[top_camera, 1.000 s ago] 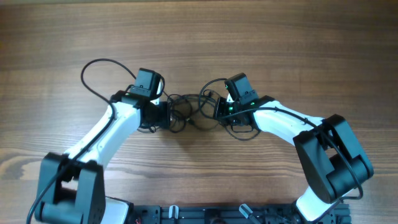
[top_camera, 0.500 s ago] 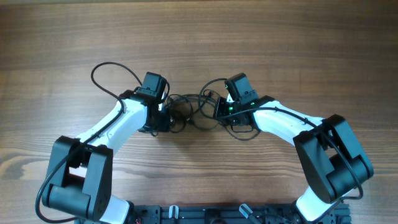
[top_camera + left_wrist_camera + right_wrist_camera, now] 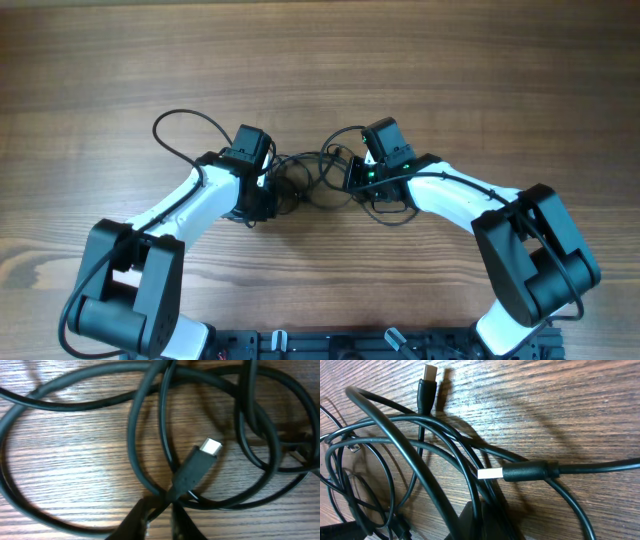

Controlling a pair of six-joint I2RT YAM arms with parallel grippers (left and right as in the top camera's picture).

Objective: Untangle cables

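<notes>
Where the two arms met near the middle of the table (image 3: 320, 60), the cables (image 3: 303, 182) were seen from overhead as a small tangle of thin black loops, stretched along a line from 9 to 3 o'clock. The left gripper (image 3: 266, 192) was set at the tangle's 9 o'clock end and the right gripper (image 3: 352, 178) at its 3 o'clock end, both touching it.

In the left wrist view a slim plug (image 3: 202, 457) with a rounded silver tip was laid on the wood, its long axis slanted and its tip pointed toward 1 o'clock. Its cord was led down toward 7 o'clock between the fingers (image 3: 134, 521), which were still closing on it just behind the plug. Several loops were crossed around the plug.

In the right wrist view a thicker plug (image 3: 520, 471) was laid level, its flat silver tip pointed to 9 o'clock and its cord run off the frame at 3 o'clock. A second plug (image 3: 426, 387) at 11 o'clock was pointed to 12 o'clock. The right fingers (image 3: 485, 520), at 6 o'clock, were pressed together. Strands were crossed over their tips, and whether any was pinched could not be told.

Both pairs of fingers were cut off by the lower frame edge. From overhead the jaws were hidden under the wrists, and single strands could not be followed through the tangle.
</notes>
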